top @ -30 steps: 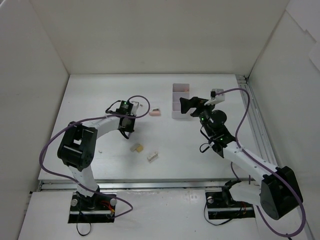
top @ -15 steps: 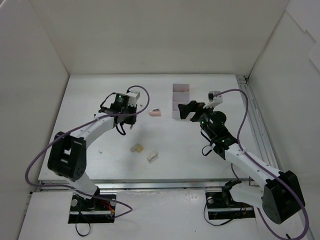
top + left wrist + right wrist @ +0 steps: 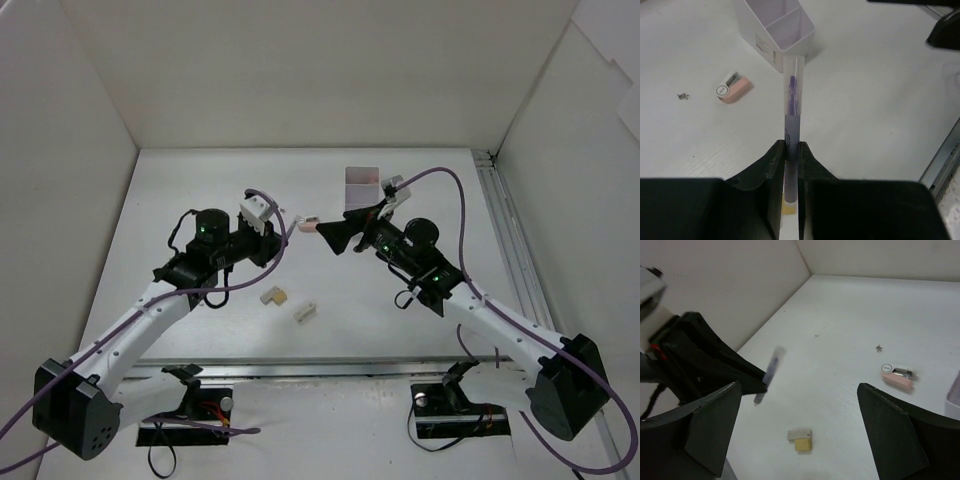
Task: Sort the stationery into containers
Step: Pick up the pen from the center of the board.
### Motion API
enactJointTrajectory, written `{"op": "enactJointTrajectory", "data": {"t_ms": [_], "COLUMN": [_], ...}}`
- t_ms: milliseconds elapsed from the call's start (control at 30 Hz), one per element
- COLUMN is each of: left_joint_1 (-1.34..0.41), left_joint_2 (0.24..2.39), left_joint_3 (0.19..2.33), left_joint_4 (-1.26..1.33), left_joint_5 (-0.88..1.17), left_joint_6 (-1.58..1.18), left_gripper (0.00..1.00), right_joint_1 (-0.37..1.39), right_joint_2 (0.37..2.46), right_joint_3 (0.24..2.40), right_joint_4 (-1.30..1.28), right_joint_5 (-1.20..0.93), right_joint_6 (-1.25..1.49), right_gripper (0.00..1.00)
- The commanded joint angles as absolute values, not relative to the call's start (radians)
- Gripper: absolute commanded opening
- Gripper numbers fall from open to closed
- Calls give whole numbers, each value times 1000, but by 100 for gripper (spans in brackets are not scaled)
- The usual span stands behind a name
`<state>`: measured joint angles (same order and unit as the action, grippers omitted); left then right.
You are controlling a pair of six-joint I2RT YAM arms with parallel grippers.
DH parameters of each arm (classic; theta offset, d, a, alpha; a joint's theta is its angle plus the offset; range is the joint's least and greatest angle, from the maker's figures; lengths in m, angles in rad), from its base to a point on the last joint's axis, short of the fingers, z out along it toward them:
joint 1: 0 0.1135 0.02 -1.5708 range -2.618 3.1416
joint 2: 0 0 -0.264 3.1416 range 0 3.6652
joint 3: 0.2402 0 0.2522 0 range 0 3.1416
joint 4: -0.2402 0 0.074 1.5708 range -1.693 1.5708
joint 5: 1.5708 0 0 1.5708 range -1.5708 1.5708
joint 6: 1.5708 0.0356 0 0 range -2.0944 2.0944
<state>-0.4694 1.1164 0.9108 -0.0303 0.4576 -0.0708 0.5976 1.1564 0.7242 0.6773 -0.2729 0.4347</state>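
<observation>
My left gripper is shut on a clear pen-like stick with a purple core and holds it above the table, pointing toward the white divided box. In the top view this gripper is left of the pale pink eraser block. My right gripper is open and empty, just right of that block and in front of the box. In the right wrist view the stick hangs left of centre, above the tan L-shaped block. I see no second stick.
The tan L-shaped block and the cream block lie on the table near the middle front. White walls enclose the table on three sides. A metal rail runs along the right edge.
My left arm has lifted and swung right with the stick, stretching out toward the middle. My right gripper has moved left from beside the box to near the pink block.
</observation>
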Motion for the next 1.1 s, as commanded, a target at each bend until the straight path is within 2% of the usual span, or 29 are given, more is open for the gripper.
{"op": "enactJointTrajectory", "data": {"t_ms": [0, 267, 433, 500, 567, 600, 667, 700, 800, 867, 900, 933, 967, 1033, 1067], "left_joint_1": [-477, -508, -531, -540, -540, -540, -540, -540, -540, -540, -540, -540, -549, -549, -549], "left_joint_2": [1069, 1075, 1072, 1072, 1068, 1063, 1055, 1055, 1052, 1057, 1060, 1063, 1066, 1069, 1071], "left_joint_3": [882, 899, 888, 885, 884, 882, 879, 879, 879, 880, 882, 887, 885, 890, 891], "left_joint_4": [101, 121, 133, 132, 132, 132, 129, 129, 133, 138, 138, 138, 138, 130, 127], "left_joint_5": [514, 526, 514, 511, 506, 503, 491, 486, 474, 466, 465, 463, 462, 453, 446], "left_joint_6": [-77, -94, -94, -97, -98, -97, -98, -98, -100, -106, -107, -109, -109, -106, -106], "left_gripper": [0, 0, 0, 0, 0, 0, 0, 0, 0, 0, 0, 3, 13, 42, 51], "right_joint_1": [623, 687, 712, 719, 727, 732, 741, 741, 749, 753, 755, 753, 756, 756, 756], "right_joint_2": [1095, 1259, 1344, 1374, 1397, 1402, 1405, 1404, 1394, 1387, 1385, 1384, 1381, 1379, 1374], "right_joint_3": [742, 799, 845, 873, 884, 887, 879, 876, 868, 864, 862, 861, 862, 865, 865], "right_joint_4": [816, 871, 888, 893, 894, 899, 903, 905, 907, 905, 905, 905, 905, 904, 904], "right_joint_5": [-282, -213, -199, -206, -195, -190, -166, -160, -147, -138, -129, -114, -106, -78, -65], "right_joint_6": [472, 543, 552, 554, 561, 563, 569, 569, 566, 557, 549, 540, 529, 509, 499], "right_gripper": [98, 98, 93, 89, 77, 61, 45, 34, 17, 12, 1, 0, 0, 0, 0]}}
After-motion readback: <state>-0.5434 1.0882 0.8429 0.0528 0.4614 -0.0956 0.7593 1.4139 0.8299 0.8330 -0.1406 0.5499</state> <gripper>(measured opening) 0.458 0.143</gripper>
